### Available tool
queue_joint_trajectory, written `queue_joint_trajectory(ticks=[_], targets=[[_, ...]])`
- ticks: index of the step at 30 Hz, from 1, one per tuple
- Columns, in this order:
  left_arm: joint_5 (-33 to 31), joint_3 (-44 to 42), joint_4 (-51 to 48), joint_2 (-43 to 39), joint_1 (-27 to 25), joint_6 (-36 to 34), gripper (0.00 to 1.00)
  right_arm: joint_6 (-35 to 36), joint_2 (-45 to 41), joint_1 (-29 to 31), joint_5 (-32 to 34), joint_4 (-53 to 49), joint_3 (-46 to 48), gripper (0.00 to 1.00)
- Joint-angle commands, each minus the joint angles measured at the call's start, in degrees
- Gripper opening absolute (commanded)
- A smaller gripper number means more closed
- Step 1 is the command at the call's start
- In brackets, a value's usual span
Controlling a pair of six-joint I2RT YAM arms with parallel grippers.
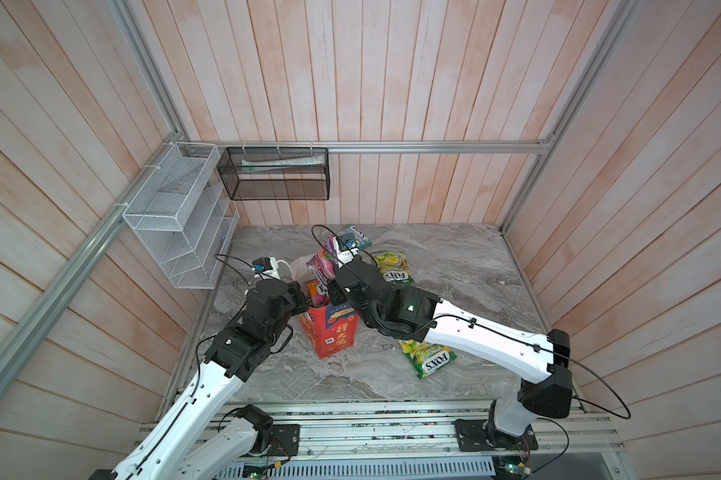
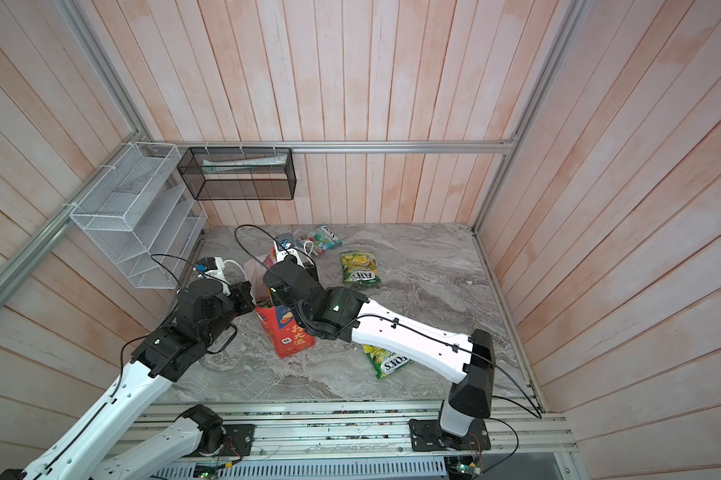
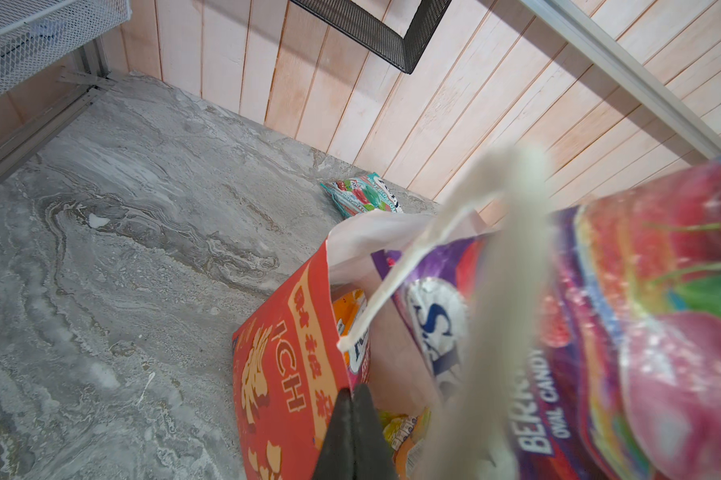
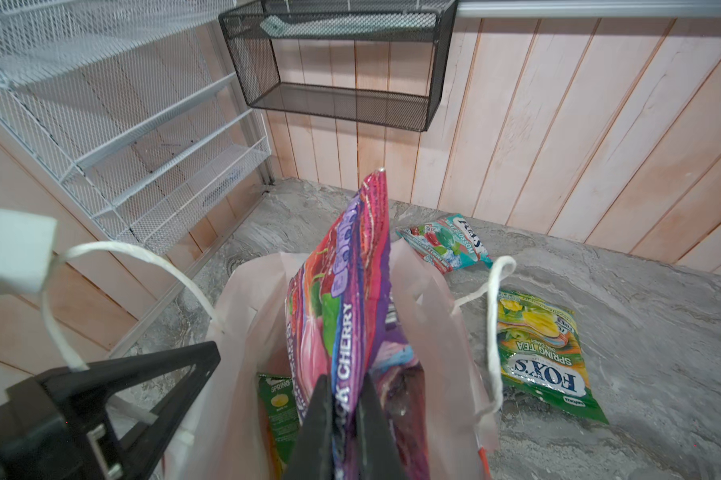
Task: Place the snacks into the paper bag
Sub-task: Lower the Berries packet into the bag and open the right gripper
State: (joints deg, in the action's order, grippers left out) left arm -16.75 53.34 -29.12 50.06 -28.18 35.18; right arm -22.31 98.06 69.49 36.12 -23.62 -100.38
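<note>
The red paper bag stands upright on the marble table, mouth open. My left gripper is shut on its rim at the left side. My right gripper is shut on a purple berry pouch, held on edge in the bag's mouth. An orange pouch and a green one lie inside. Loose on the table are a teal pouch, a yellow-green pouch, and another partly under the right arm.
A white wire rack hangs on the left wall and a black mesh basket on the back wall. The bag's white cord handles stand up at both sides, the left one looped over my left gripper and the right one free. Wooden walls close in the table on three sides.
</note>
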Motion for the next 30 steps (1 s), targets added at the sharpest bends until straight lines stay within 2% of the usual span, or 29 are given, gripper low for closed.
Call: queue_joint_trajectory(ticks=[1, 6, 13, 15, 17, 22, 26, 30], targets=[[-1.3, 0.3, 1.8, -0.6, 0.0, 0.1, 0.00, -1.8, 3.0, 0.1, -2.4, -3.6, -4.0, 0.00], [-1.0, 0.4, 1.9, -0.9, 0.0, -0.1, 0.00, -2.5, 7.3, 0.1, -4.4, -6.7, -8.0, 0.00], [-0.8, 0.5, 2.0, -0.7, 0.0, -0.2, 0.00, -3.6, 9.8, 0.0, -7.1, -7.8, -8.9, 0.00], [-1.0, 0.4, 2.0, -0.7, 0.0, -0.1, 0.00, -3.6, 10.0, 0.0, -8.0, -7.9, -9.3, 0.10], [-1.0, 0.4, 2.0, -0.7, 0.0, -0.2, 0.00, -3.6, 9.7, 0.0, -8.7, -8.1, -9.6, 0.24], [-1.1, 0.4, 2.0, -0.5, 0.0, -0.2, 0.00, -2.5, 7.0, 0.2, -10.9, -7.6, -9.2, 0.48], [-1.3, 0.5, 1.7, -0.3, 0.1, -0.1, 0.00, -2.4, 3.2, 0.4, -11.5, -7.5, -6.7, 0.57], [-1.4, 0.6, 1.6, -0.6, 0.0, -0.2, 0.00, -2.1, -3.7, 0.6, -10.7, -5.2, 0.3, 0.63]])
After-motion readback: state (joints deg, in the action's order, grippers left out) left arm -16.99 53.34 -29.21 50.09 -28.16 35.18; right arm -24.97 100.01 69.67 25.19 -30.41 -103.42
